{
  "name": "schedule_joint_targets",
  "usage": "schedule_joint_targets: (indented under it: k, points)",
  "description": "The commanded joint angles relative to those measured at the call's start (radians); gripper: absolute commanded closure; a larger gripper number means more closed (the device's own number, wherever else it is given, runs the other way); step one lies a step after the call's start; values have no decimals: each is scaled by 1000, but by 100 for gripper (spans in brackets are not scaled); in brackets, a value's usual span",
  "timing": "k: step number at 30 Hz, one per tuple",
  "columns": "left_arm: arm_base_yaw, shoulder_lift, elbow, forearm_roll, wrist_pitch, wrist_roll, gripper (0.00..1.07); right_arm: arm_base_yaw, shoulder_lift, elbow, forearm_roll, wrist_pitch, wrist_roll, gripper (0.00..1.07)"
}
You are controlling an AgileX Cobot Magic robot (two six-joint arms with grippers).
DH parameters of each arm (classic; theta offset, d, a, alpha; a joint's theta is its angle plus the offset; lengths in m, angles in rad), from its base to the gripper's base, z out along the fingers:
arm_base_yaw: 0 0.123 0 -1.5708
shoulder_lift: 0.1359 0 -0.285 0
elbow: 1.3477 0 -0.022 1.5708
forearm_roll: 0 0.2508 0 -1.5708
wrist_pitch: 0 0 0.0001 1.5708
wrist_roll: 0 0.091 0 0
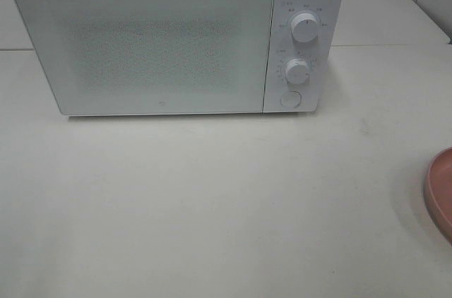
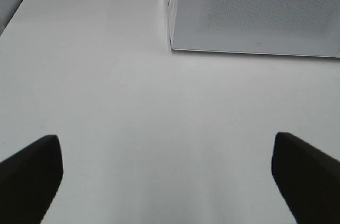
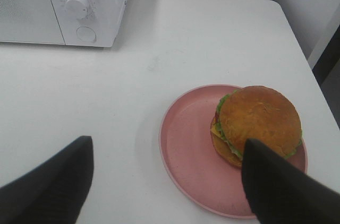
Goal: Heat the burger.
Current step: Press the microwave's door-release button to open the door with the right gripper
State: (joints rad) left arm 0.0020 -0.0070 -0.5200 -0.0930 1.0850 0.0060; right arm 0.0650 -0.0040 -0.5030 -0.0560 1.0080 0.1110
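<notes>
The burger [image 3: 260, 118], with a golden-brown bun and green lettuce at its edge, sits on a round pink plate [image 3: 186, 149] in the right wrist view. My right gripper [image 3: 167, 149] hangs open above the plate's near side, and one dark finger [image 3: 276, 187] covers part of the burger's near edge. Nothing is held between the fingers. The white microwave [image 1: 162, 37] stands at the back of the table with its door shut. My left gripper [image 2: 170, 181] is wide open over bare tabletop in front of the microwave [image 2: 255, 11]. Neither gripper shows in the exterior high view.
Two white knobs [image 1: 305, 26] and a round button [image 1: 290, 99] sit on the microwave's right panel. Only the rim of the pink plate [image 1: 439, 192] shows at the right edge of the high view. The table's right edge [image 3: 297, 38] runs close to the plate.
</notes>
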Motion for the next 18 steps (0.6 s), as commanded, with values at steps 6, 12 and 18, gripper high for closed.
schedule_joint_targets:
  k: [6, 12, 18]
  points:
    - [-5, -21, 2, -1, -14, 0, 7, -2, -26, 3, 2, -14, -8, 32]
    - [-5, -21, 2, -1, -14, 0, 7, -2, -26, 3, 2, -14, -8, 32]
    - [-5, -21, 2, -1, -14, 0, 7, -2, -13, -9, 2, -23, -8, 32]
